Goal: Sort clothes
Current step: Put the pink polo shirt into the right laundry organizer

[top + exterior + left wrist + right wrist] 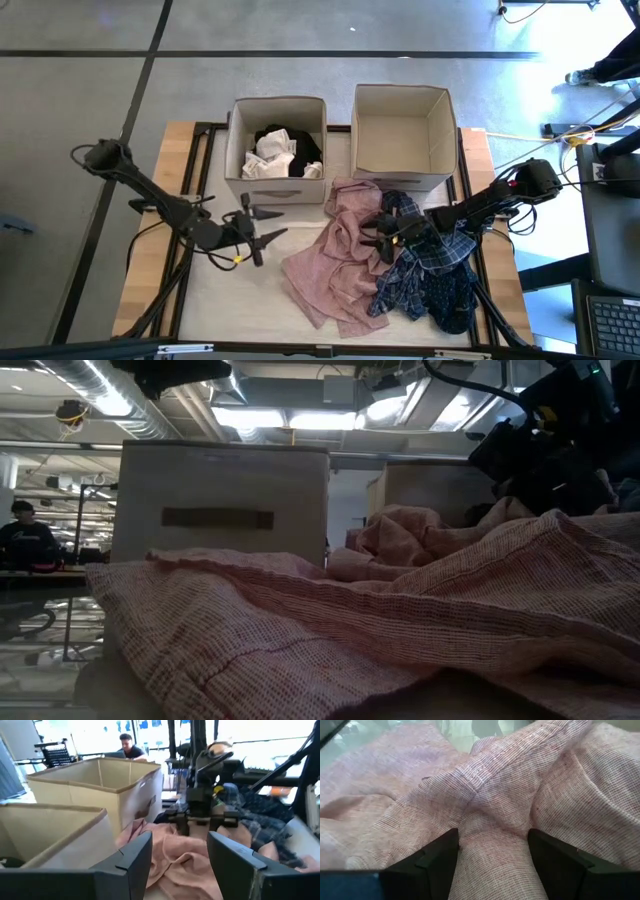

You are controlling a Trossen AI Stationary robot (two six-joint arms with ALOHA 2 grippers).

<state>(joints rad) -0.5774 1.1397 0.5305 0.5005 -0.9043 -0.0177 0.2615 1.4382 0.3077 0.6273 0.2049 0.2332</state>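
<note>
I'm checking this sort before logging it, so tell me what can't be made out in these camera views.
- Low view: the pink garment fills the foreground and hides the table and the plaid clothes.
- High view: the left box holds white and black items, too small to name singly.
- High view: the right gripper sits on the pink garment, which hides anything under it.
- Right wrist view: only pink fabric shows past the open fingers.
</note>
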